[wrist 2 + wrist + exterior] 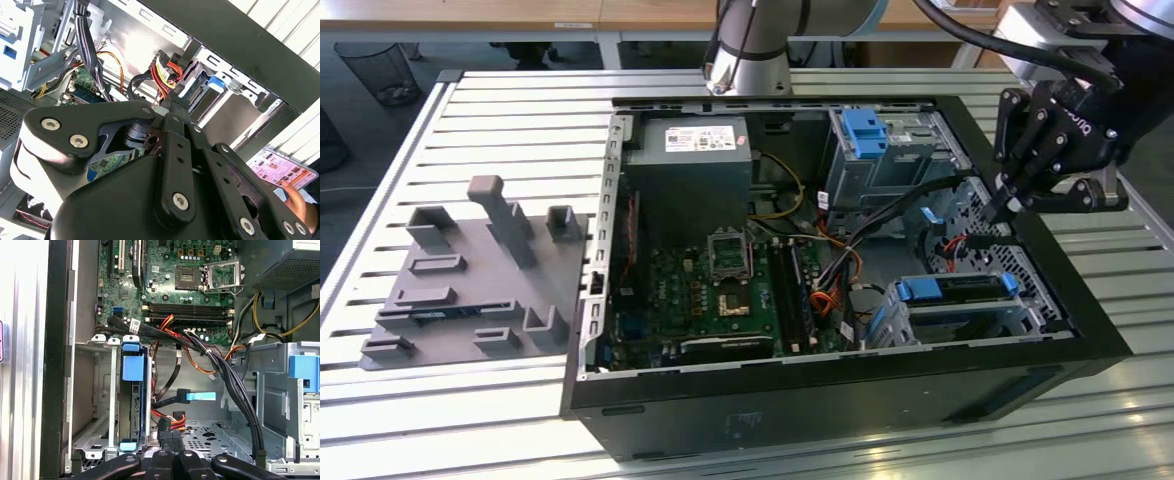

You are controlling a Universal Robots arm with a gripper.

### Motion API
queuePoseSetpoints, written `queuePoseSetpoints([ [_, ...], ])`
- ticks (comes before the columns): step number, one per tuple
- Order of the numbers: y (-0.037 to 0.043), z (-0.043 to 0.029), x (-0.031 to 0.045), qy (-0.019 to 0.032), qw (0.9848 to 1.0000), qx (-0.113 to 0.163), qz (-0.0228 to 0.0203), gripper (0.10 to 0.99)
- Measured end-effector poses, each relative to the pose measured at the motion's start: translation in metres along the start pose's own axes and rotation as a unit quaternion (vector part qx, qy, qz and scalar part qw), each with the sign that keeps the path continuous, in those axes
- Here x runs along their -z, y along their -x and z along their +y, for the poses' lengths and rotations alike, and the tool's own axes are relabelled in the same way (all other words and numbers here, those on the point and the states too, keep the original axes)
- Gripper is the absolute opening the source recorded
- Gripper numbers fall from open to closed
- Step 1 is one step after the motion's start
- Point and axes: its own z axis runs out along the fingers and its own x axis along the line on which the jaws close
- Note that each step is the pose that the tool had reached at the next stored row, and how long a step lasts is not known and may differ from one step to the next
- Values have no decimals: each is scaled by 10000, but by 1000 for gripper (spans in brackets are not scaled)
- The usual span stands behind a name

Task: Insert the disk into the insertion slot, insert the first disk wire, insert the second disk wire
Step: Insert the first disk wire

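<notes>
A big table [520, 100] made of silver metal strips holds everything. On it lies a black computer case [854, 380] with its side open, so its insides show. The grey robot arm [747, 45] stands at the far side of the table.

On the exterior view's left, beside the case, sits a flat grey plastic plate [467, 270] with blocks sticking up from it.

Inside the case is a green circuit board [720, 290]. A grey power box [687, 165] sits past it. A tall metal bay [881, 170] with a blue latch [867, 128] is in the far corner, on the exterior view's right.

Nearer the front on that side is the insertion slot [1021, 300] [95, 390], a small silver cage. The disk [958, 288] [132, 367] is already sitting inside it, and its blue frame shows at both ends.

A black cable with a light blue plug [200, 396] lies loose on the case floor, near the disk but not joined to it.

The black gripper [1005, 212] [175, 107] [171, 440] hangs above the case's edge, on the exterior view's right. Its fingers are pressed close together, holding nothing, near the plug end of a red and yellow wire [175, 419] [167, 72]. The plug is just beside the disk, not in it.

In the second wrist view, a person's hand [296, 201] holds a phone with a pink and white screen [282, 167] outside the case.
</notes>
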Motion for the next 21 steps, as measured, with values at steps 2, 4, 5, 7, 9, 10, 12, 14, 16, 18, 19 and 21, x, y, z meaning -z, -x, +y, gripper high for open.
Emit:
queuePoseSetpoints([
  [2, 7, -4, 0, 0, 10000, 0, 0, 106],
  [4, 15, -9, 0, 0, 10000, 0, 0, 106],
  [5, 19, -11, -1, 0, 10000, 0, 0, 106],
  [7, 26, -17, -1, 0, 10000, 1, 0, 106],
  [9, 34, -23, -1, 0, 10000, 1, 0, 106],
  [10, 38, -27, -1, 0, 10000, 1, 0, 106],
  [12, 46, -34, -1, 0, 10000, 1, 0, 106],
  [14, 56, -41, -1, 0, 10000, 1, 0, 106],
  [16, 67, -48, -1, 0, 10000, 1, 0, 106],
  [18, 80, -56, -2, 0, 10000, 2, 0, 106],
  [19, 88, -60, -2, 0, 10000, 2, 0, 106],
  [21, 107, -67, -2, 0, 10000, 2, 0, 106],
])
